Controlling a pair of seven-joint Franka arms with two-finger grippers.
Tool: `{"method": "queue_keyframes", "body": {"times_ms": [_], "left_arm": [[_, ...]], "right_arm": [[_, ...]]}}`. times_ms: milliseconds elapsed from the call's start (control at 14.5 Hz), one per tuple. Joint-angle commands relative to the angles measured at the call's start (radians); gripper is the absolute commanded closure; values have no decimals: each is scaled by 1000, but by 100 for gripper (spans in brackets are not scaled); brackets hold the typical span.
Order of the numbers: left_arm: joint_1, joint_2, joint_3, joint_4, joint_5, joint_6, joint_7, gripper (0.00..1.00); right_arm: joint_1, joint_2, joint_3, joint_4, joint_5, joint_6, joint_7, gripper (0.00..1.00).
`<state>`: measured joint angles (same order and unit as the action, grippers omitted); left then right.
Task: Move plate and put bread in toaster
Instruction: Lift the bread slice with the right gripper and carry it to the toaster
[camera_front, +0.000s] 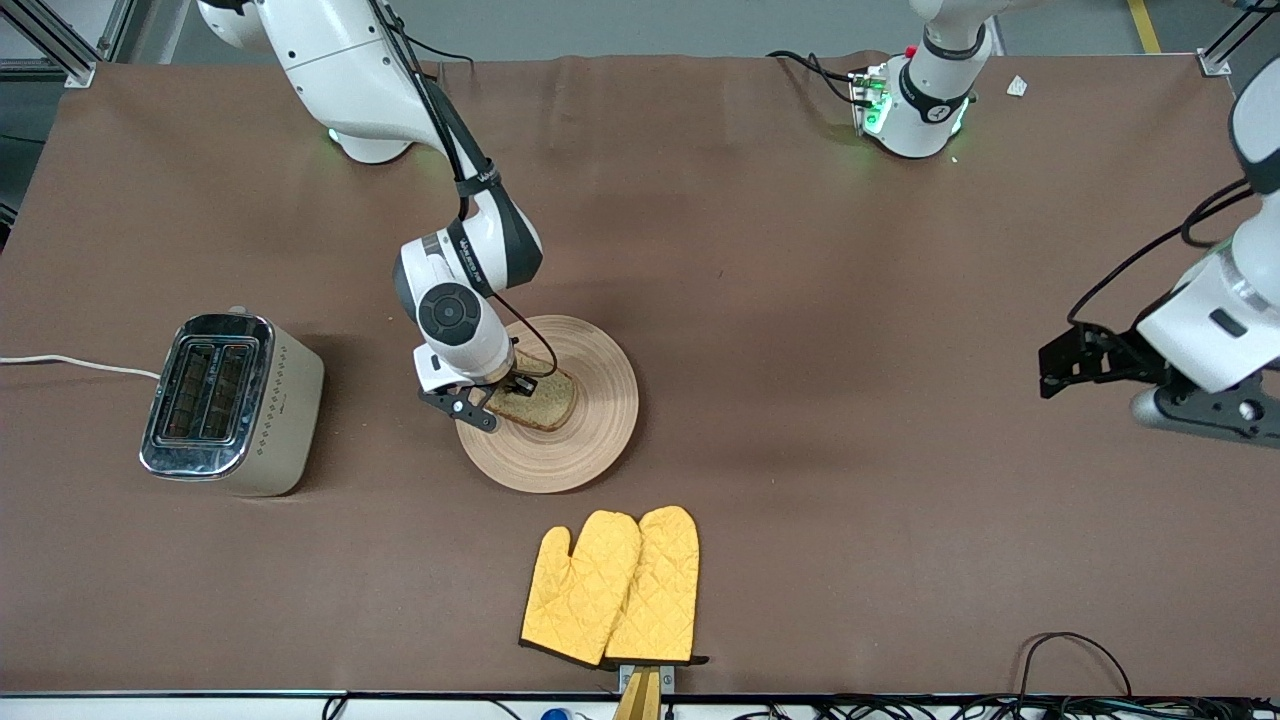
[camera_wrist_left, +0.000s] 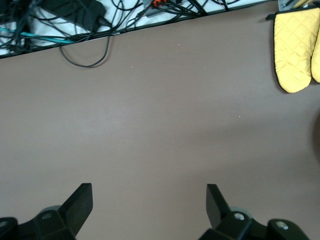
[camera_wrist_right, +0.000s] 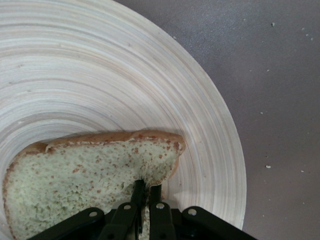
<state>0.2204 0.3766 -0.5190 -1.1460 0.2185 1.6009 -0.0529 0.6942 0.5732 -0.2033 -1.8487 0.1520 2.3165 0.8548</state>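
The round light wooden plate (camera_front: 570, 430) lies mid-table; its grooved surface fills the right wrist view (camera_wrist_right: 150, 75). The speckled brown bread slice (camera_front: 540, 402) rests on the plate. My right gripper (camera_front: 512, 385) is down on the plate, its fingers shut on the slice's edge; the right wrist view shows the bread (camera_wrist_right: 90, 175) pinched between the two fingers. The cream toaster (camera_front: 232, 402) with a chrome top stands toward the right arm's end of the table, both slots empty. My left gripper (camera_front: 1062, 365) moves open and empty over bare table at the left arm's end (camera_wrist_left: 149, 200).
Two yellow oven mitts (camera_front: 612, 588) lie side by side nearer the front camera than the plate, at the table's front edge; one shows in the left wrist view (camera_wrist_left: 296, 47). The toaster's white cord (camera_front: 70, 364) runs off the table end. Cables (camera_wrist_left: 75, 20) lie past the front edge.
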Motion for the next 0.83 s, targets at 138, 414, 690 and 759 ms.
{"method": "queue_keyframes", "body": {"times_ms": [138, 414, 690, 759], "left_arm": [[50, -163, 1, -179, -63, 14, -34, 0], [48, -277, 26, -283, -74, 30, -31, 0], [-111, -380, 238, -411, -181, 50, -36, 0], [-133, -399, 269, -437, -185, 56, -36, 0]], "right_arm": [[-5, 17, -4, 103, -20, -185, 10, 100], [-8, 14, -7, 138, -50, -235, -10, 100], [-10, 14, -4, 264, -193, -442, -26, 100], [-10, 14, -5, 293, -216, -488, -60, 100]]}}
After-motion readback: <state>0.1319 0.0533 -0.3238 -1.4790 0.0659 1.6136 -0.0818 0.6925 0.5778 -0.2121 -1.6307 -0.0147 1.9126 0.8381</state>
